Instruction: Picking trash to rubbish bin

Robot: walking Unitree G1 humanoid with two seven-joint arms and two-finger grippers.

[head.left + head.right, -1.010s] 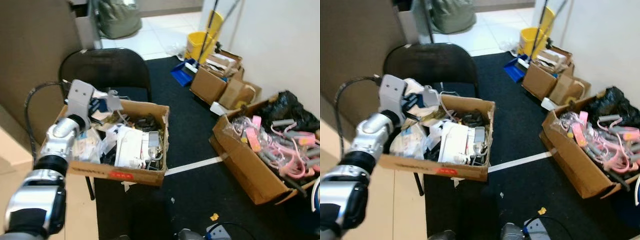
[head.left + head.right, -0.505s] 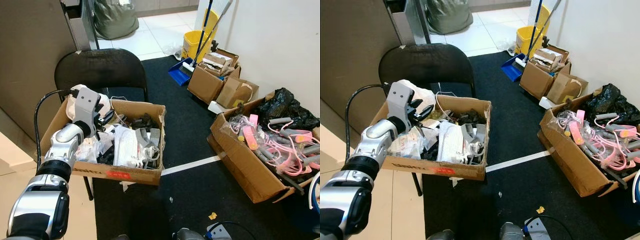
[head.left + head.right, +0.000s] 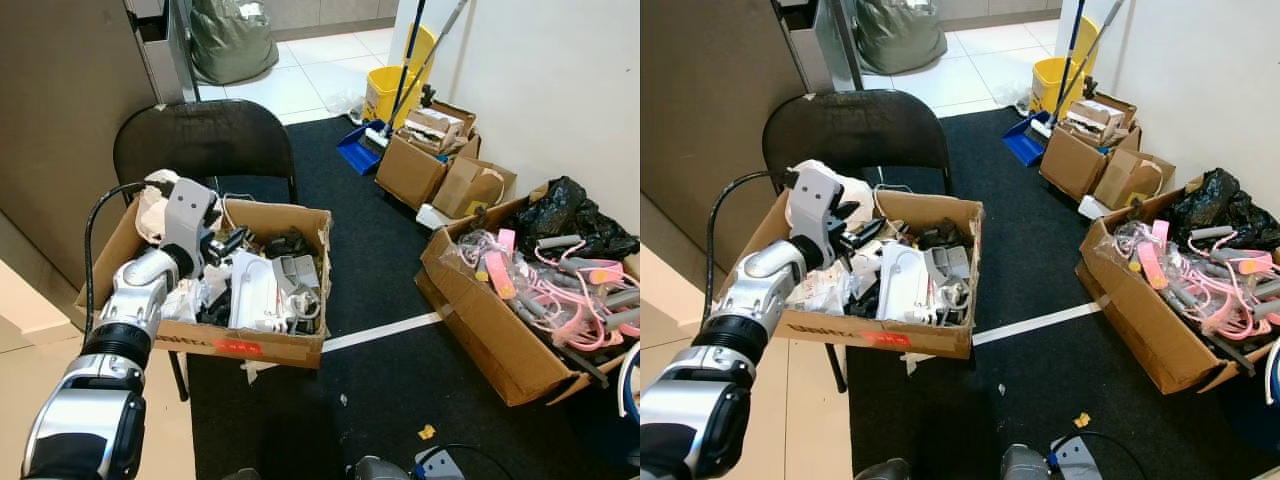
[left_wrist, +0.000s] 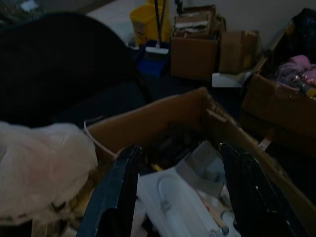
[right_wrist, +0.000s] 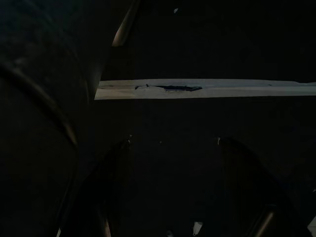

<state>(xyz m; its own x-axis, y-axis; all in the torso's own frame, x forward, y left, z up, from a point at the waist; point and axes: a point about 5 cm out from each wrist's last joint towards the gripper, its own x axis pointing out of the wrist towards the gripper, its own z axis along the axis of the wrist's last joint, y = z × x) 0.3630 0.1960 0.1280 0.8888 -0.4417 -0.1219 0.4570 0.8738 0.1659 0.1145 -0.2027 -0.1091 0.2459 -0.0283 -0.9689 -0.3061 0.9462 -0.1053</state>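
Two black fingers (image 4: 116, 197) of the left gripper (image 3: 222, 246) stand apart with nothing held between the jaws, poised over the near-left part of a cardboard box (image 3: 262, 348) that sits on a black chair (image 3: 205, 140). Just below and ahead of the jaws lies the trash: a white plastic casing (image 4: 173, 202) and a grey piece (image 4: 205, 165), with dark tangled scraps (image 3: 285, 243) further in toward the box's far wall. Beside the jaws on the arm's outer side a crumpled whitish plastic bag (image 4: 42, 168) bulges over the box's corner. The right gripper (image 5: 170, 197) hangs idle low over the black carpet (image 5: 207, 39), its jaws apart, a white tape line (image 5: 207, 88) crossing the floor beyond them. Further off past the left jaws, across the carpet, a second open box of pink and grey items (image 3: 545, 300) stands by the wall, with a black bag (image 3: 575, 210) behind it, then smaller cardboard boxes (image 3: 435, 160), a blue dustpan (image 3: 358, 145) and a yellow mop bucket (image 3: 388, 92)
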